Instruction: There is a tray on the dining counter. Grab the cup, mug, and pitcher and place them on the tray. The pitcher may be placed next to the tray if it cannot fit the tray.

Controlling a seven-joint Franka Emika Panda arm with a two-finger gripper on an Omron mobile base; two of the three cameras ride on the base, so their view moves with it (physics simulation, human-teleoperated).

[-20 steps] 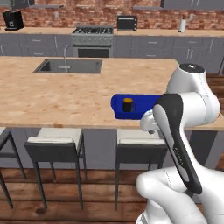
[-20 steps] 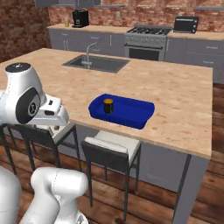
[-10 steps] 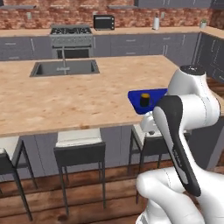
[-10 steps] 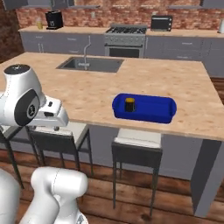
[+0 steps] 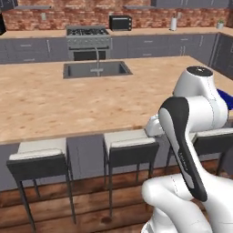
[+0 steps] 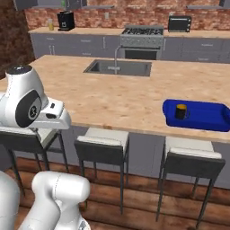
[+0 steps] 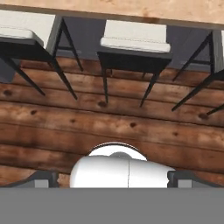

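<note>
The tool (image 7: pixel 112 186) hangs low in front of the stools, pointing down at the wooden floor; in the hand view its fingertips (image 7: pixel 41 178) sit at 7 and 5 o'clock with a wide gap between them, so it looks spread, and it carries nothing.

Outward from it, three stools (image 6: pixel 102 143) stand along the near edge of the surface (image 6: pixel 112 96). The tray (image 6: pixel 197 115) lies on that surface near its front edge, at about 3 o'clock in the right base view, and just peeks out at 3 o'clock behind the arm in the left base view (image 5: pixel 225 97). The mug (image 6: pixel 180 111) stands upright inside the tray, towards its left end. A sink (image 6: pixel 118 67) is set into the far side of the surface at 12 o'clock.

By my reading, one vessel is placed and the cup and pitcher are yet to be fetched; what looks like the pitcher stands on the back counter, left of the coffee machine, but the cup can't be made out here.

What could go wrong:
- The arm is folded close to the stools, so a swing or a drive along the surface could clip a seat
- Setting the next vessel down near the mug could knock it over, since it stands free
- The pitcher holds liquid, so a tilted carry could spill it
</note>
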